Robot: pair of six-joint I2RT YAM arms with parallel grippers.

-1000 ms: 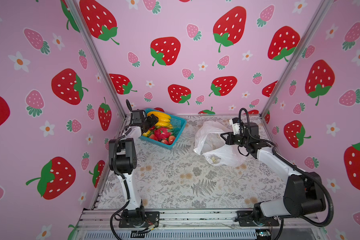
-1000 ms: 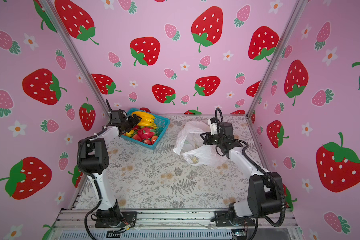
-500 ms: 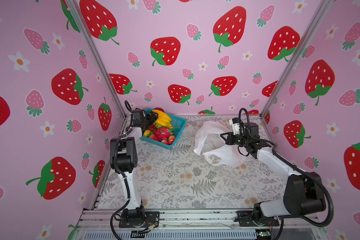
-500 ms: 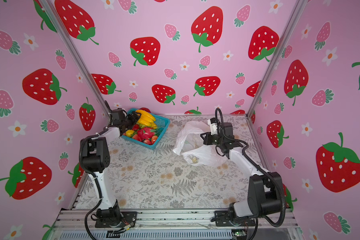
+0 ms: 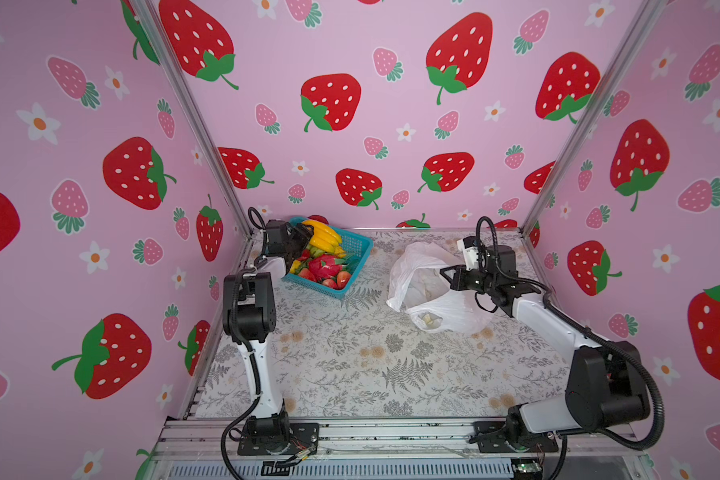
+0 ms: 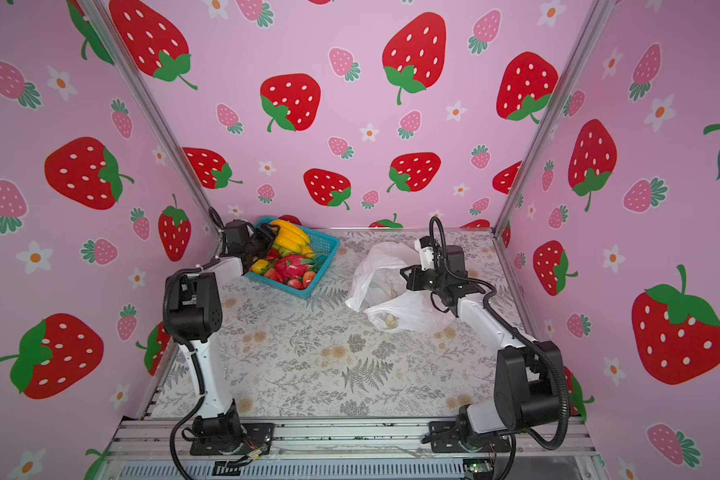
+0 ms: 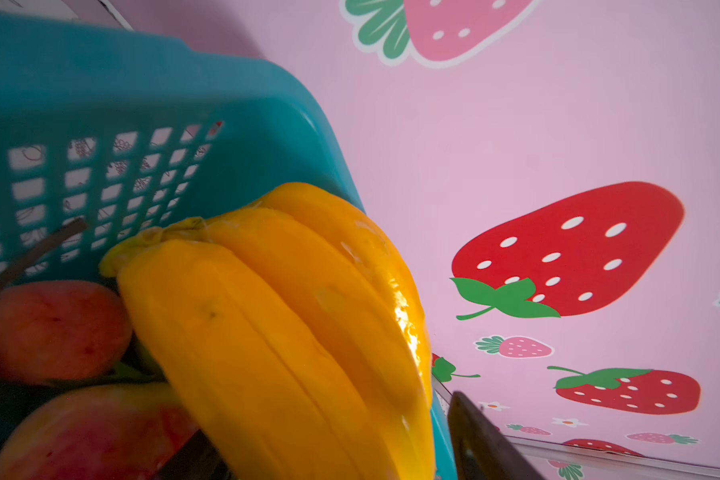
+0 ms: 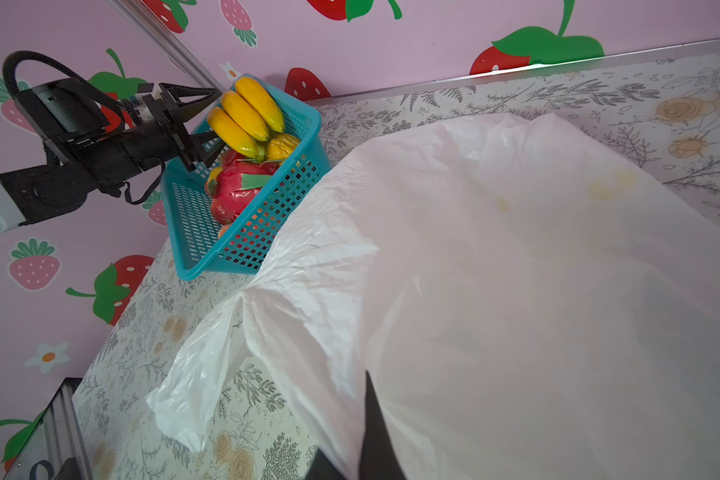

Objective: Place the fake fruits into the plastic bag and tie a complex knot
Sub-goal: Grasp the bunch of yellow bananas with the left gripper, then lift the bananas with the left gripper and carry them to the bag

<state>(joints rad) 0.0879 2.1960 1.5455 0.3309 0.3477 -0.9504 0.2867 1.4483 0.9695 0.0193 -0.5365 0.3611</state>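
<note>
The fake fruits lie in a teal mesh basket at the back left. A yellow banana bunch lies on top, above a pink dragon fruit and round red fruits. My left gripper reaches into the basket, open. In the left wrist view its jaws stand either side of the banana bunch, with the basket rim showing beside one finger. The plastic bag lies crumpled at the back right with its mouth lifted. My right gripper is shut on the bag's film. No knot shows.
The basket sits tight in the back left corner against the pink strawberry walls. The flower-patterned table stretches toward the front rail. Both arm bases are bolted at the front edge.
The left gripper has pushed a little further into the basket and its jaws have narrowed around the banana bunch. The right arm and the bag have stayed still.
</note>
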